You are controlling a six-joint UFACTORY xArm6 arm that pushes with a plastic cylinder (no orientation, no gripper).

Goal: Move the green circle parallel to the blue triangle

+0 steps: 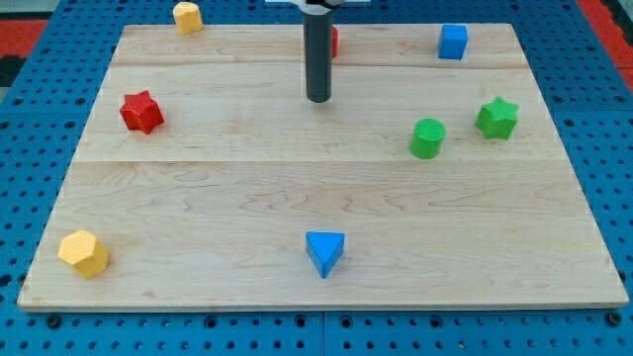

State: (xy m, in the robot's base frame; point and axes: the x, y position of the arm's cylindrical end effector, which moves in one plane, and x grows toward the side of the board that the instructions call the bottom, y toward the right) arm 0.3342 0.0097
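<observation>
blue triangle up front, green circle off at three o'clock

the blue triangle (pixel 324 252) lies nearest the camera, at about six o'clock on the wooden table (pixel 247 198), close to the view's bottom edge and a touch right of centre. at roughly eight o'clock, near the bottom-left corner, sits a yellow hexagon-like block (pixel 84 253).

the green circle (pixel 427 137), an upright cylinder, stands at about three o'clock from the table's middle, well apart from the blue triangle and higher in the view. just beside it, toward the view's right and slightly higher, is a green star (pixel 497 118); the two are near but not touching.

a red star (pixel 141 111) rests at about ten o'clock. a second yellow block (pixel 187 16) sits at eleven o'clock on the far edge, and a blue cube (pixel 453 42) at one o'clock near the far-right corner.

my tip (pixel 317 100) comes down at about twelve o'clock, clear of every block near it; the green circle is well off to its right. a sliver of a red block (pixel 334 42) shows behind the rod, its shape hidden.

there are no jaws on this rod, so nothing is held.
</observation>
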